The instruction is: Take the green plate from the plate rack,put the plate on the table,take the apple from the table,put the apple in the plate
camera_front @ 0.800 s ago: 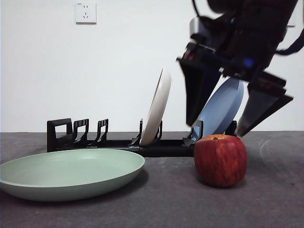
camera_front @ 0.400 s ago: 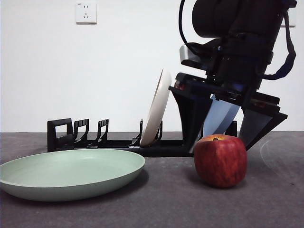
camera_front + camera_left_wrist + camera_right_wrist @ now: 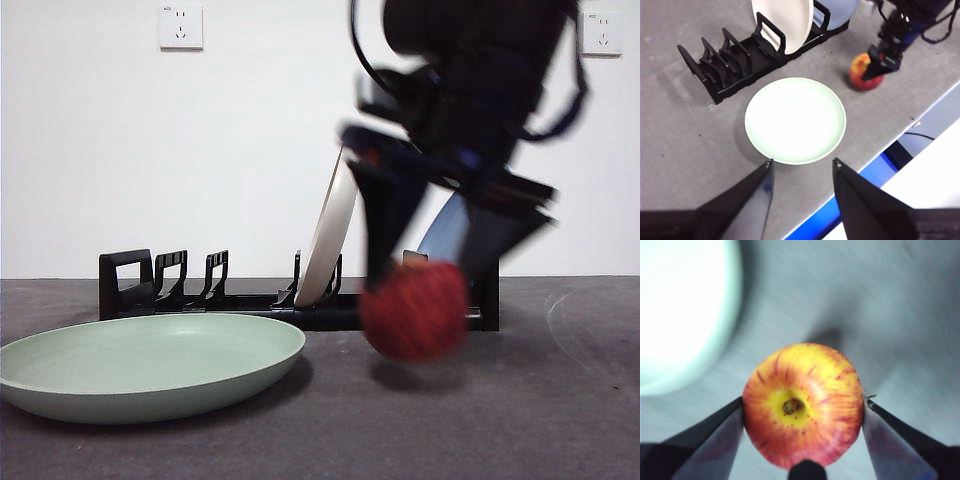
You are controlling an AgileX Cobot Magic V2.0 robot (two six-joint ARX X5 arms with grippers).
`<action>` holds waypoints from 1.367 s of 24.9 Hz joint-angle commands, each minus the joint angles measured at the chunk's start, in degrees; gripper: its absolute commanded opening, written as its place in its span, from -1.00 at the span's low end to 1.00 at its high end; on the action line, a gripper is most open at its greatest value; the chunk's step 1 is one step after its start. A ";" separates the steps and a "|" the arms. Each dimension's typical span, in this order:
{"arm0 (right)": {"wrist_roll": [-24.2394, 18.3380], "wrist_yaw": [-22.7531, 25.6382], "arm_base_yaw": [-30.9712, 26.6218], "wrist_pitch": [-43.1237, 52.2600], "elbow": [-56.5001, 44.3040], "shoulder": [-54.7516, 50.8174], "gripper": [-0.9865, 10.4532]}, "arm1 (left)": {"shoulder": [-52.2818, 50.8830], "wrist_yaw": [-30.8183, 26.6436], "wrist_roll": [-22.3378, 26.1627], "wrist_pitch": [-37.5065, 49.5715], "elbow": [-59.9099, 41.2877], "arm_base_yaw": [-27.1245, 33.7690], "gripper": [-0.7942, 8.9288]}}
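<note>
The green plate (image 3: 150,365) lies flat on the table (image 3: 330,430), in front of the plate rack (image 3: 200,290). It also shows in the left wrist view (image 3: 795,120) and at the edge of the right wrist view (image 3: 680,310). My right gripper (image 3: 425,290) is shut on the apple (image 3: 415,310) and holds it just above the table, to the right of the plate. In the right wrist view the jaws press both sides of the apple (image 3: 802,405). My left gripper (image 3: 802,172) is open and empty, high above the plate.
A cream-white plate (image 3: 328,230) and a blue plate (image 3: 445,235) stand upright in the rack. The left wrist view shows the rack (image 3: 735,60), the right arm with the apple (image 3: 865,75), and the table's front edge (image 3: 900,130).
My right gripper came down around the apple, shut on it, and has lifted it off the table and moved it left toward the green plate.
</note>
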 commanded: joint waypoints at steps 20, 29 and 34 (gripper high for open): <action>1.70 -2.93 13.05 6.32 22.95 17.20 -0.85 | -0.28 -0.31 3.82 -0.22 -0.20 0.17 -0.43; 1.46 -0.15 16.06 6.91 22.95 23.34 -0.83 | -0.28 -0.31 3.80 -0.22 -0.20 0.17 -0.43; 0.31 -0.09 15.93 6.73 22.95 23.32 -0.81 | -0.28 -0.28 3.78 -0.22 -0.20 0.17 -0.43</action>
